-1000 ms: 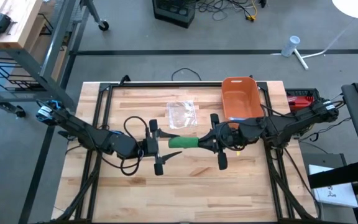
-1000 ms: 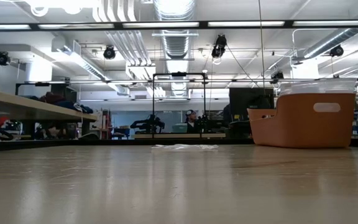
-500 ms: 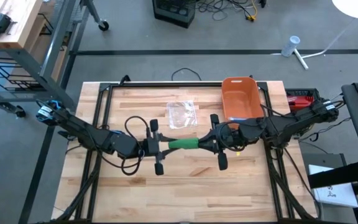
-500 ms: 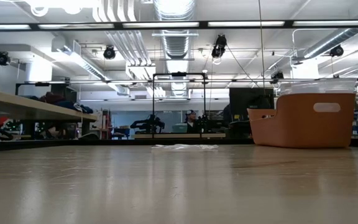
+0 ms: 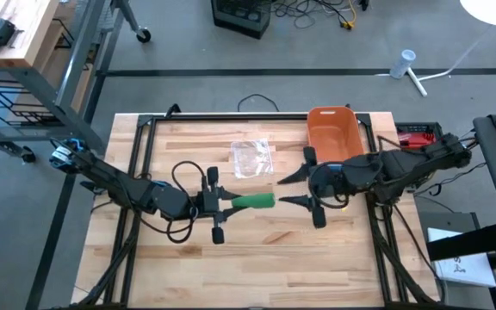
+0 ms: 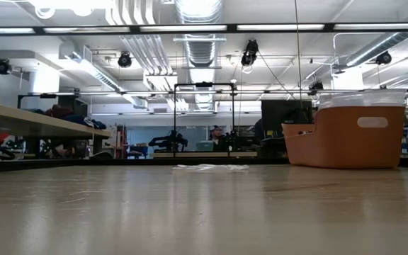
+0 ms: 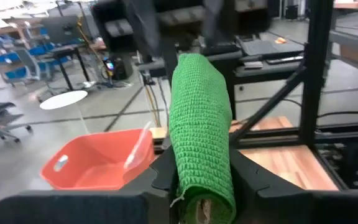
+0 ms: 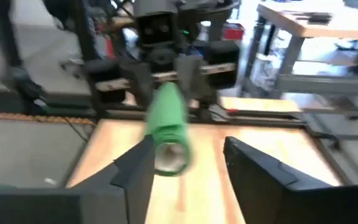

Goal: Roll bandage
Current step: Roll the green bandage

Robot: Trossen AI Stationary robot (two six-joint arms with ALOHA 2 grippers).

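Above the middle of the tabletop (image 5: 257, 258), the left gripper (image 5: 225, 203) has its jaws pinching one end of the green bandage roll (image 5: 253, 201). The right gripper (image 5: 288, 189) is just beside the roll's free end, jaws spread and not touching it.

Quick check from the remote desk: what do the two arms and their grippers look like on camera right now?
Both arms are dark, jointed, with looping black cables. The left gripper and right gripper each have two flat, angular black fingers on a crossbar. A blue-lit patch shows near the left arm's base.
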